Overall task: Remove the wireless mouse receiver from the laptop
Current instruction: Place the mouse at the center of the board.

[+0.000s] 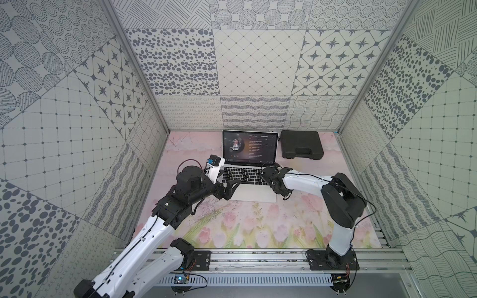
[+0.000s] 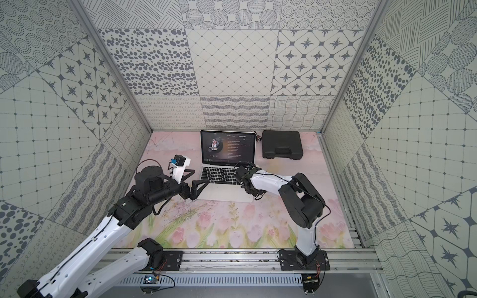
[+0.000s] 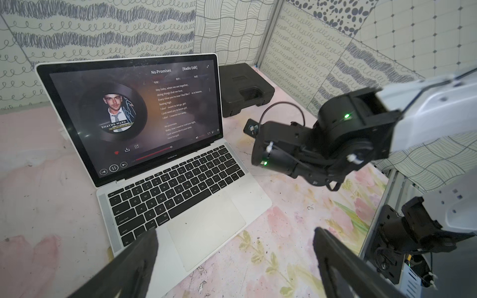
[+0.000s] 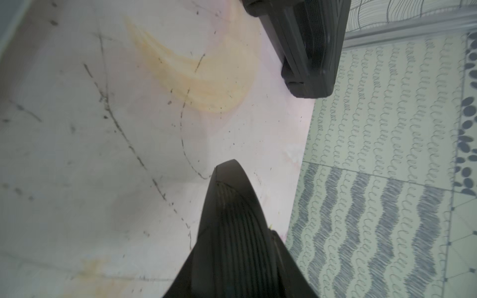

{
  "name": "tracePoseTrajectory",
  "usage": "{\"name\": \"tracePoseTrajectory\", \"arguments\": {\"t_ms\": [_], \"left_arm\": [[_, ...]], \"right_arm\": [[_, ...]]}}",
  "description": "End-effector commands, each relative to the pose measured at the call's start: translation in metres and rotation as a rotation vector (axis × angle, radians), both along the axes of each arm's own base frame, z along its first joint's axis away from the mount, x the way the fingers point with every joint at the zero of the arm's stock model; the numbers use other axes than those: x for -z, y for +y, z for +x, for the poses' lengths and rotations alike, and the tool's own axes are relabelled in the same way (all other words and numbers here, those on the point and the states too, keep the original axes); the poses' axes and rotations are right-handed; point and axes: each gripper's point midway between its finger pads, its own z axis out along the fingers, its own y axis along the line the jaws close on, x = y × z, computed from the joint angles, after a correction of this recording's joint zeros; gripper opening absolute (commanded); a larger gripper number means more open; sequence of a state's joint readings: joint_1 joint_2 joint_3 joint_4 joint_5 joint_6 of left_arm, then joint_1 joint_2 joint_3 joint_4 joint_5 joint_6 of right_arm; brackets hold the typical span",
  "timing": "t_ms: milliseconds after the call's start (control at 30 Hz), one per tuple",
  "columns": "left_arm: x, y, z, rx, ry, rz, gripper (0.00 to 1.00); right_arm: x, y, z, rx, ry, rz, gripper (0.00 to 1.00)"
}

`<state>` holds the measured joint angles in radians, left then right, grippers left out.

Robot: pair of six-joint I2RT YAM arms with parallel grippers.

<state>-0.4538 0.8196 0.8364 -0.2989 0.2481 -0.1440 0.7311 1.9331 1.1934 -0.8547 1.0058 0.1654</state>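
The flat silver laptop (image 1: pixel 254 193) with bumpy black keys sits open, the left gripper (image 3: pixel 236 231) spreads wide jaws over its near corner, the right gripper (image 1: pixel 268 171) moves quickly by its right side, gap unclear, and the tiny receiver is hidden.

1. i see the table (image 1: pixel 232 227) with a pink flower-print top, scuffed with dark marks.
2. the open silver laptop (image 1: pixel 245 176) sits flat on it toward the back.
3. a black toolbox (image 1: pixel 301 144) lies flat near the laptop, not touching, on the right arm's side.
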Motion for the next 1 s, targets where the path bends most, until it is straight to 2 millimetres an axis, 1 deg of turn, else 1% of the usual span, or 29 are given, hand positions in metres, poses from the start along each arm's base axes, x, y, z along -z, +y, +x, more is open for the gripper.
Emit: {"name": "tracePoseTrajectory", "arguments": {"t_ms": [0,33,167,200,267,333,400,500,533,567,667,733,767,833,867,900,933,967], "left_arm": [[-0.011,0.013,0.005,-0.107,0.044,-0.093,0.99],[-0.011,0.016,0.004,-0.118,0.041,-0.09,0.99],[-0.009,0.026,0.003,-0.156,0.037,-0.067,0.99],[-0.008,0.029,0.003,-0.163,0.038,-0.063,0.99],[-0.006,0.031,0.003,-0.173,0.044,-0.061,0.99],[-0.002,0.033,0.005,-0.183,0.059,-0.054,0.99],[0.001,0.034,0.006,-0.191,0.074,-0.046,0.99],[0.004,0.036,0.007,-0.197,0.094,-0.034,0.99],[0.006,0.037,0.008,-0.201,0.105,-0.028,0.99],[0.007,0.037,0.008,-0.203,0.114,-0.025,0.99],[0.016,0.037,0.012,-0.207,0.163,-0.012,0.99],[0.017,0.036,0.016,-0.209,0.176,-0.01,0.99],[0.024,0.038,0.014,-0.216,0.204,0.003,0.99],[0.026,0.044,0.018,-0.253,0.212,0.009,0.99],[0.025,0.047,0.021,-0.275,0.205,0.007,0.99],[0.025,0.052,0.025,-0.302,0.197,0.004,0.99],[0.021,0.056,0.031,-0.334,0.171,-0.016,0.99],[0.022,0.061,0.037,-0.365,0.161,-0.028,0.99]], "right_arm": [[-0.011,0.004,0.019,-0.051,-0.082,-0.169,0.09],[-0.005,0.007,0.02,-0.065,-0.08,-0.174,0.12],[0.019,0.01,0.014,-0.094,-0.031,-0.196,0.16],[0.026,0.012,0.011,-0.102,-0.015,-0.201,0.21],[0.035,0.017,0.005,-0.12,0.01,-0.197,0.41],[0.043,0.022,-0.003,-0.137,0.035,-0.173,0.64],[0.045,0.029,-0.013,-0.151,0.057,-0.137,0.8],[0.044,0.037,-0.031,-0.155,0.099,-0.039,0.96],[0.042,0.04,-0.039,-0.146,0.119,0.013,0.97],[0.038,0.042,-0.045,-0.14,0.135,0.062,0.97],[0.018,0.052,-0.064,-0.129,0.159,0.235,0.97],[0.001,0.055,-0.075,-0.129,0.168,0.343,0.97],[-0.007,0.056,-0.079,-0.13,0.175,0.398,0.97],[-0.027,0.062,-0.086,-0.115,0.178,0.561,0.97],[-0.038,0.062,-0.085,-0.102,0.163,0.647,0.97],[-0.055,0.062,-0.08,-0.095,0.121,0.762,0.97],[-0.074,0.06,-0.072,-0.102,0.055,0.867,0.97],[-0.09,0.053,-0.062,-0.106,-0.019,0.948,0.97]]}}
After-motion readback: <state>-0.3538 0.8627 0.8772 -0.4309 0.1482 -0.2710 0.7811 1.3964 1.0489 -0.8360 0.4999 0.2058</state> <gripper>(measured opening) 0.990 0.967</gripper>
